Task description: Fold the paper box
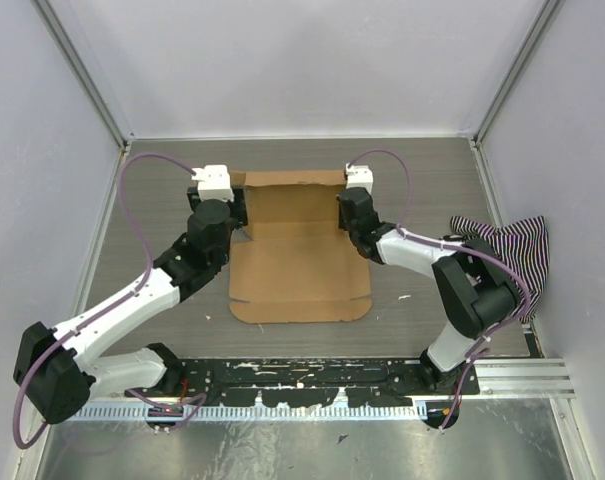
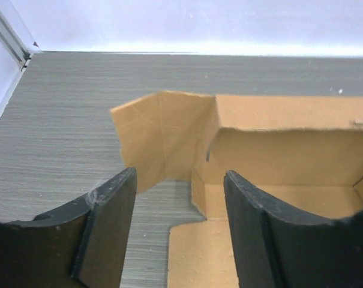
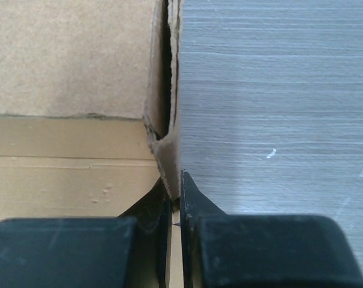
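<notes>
The paper box [image 1: 300,262] is brown cardboard, lying mid-table with its lid panel flat toward me and its back walls raised. My left gripper [image 1: 234,208] is open at the box's left rear corner; in the left wrist view [image 2: 180,231] its jaws are empty, with a loose corner flap [image 2: 154,138] standing beyond. My right gripper [image 1: 348,207] is shut on the box's right side wall; in the right wrist view [image 3: 175,186] the folded wall [image 3: 168,150] is pinched between the fingertips.
A black-and-white striped cloth [image 1: 512,250] lies at the right, beside the right arm. Grey walls enclose the table on three sides. A black perforated rail [image 1: 302,375] runs along the near edge.
</notes>
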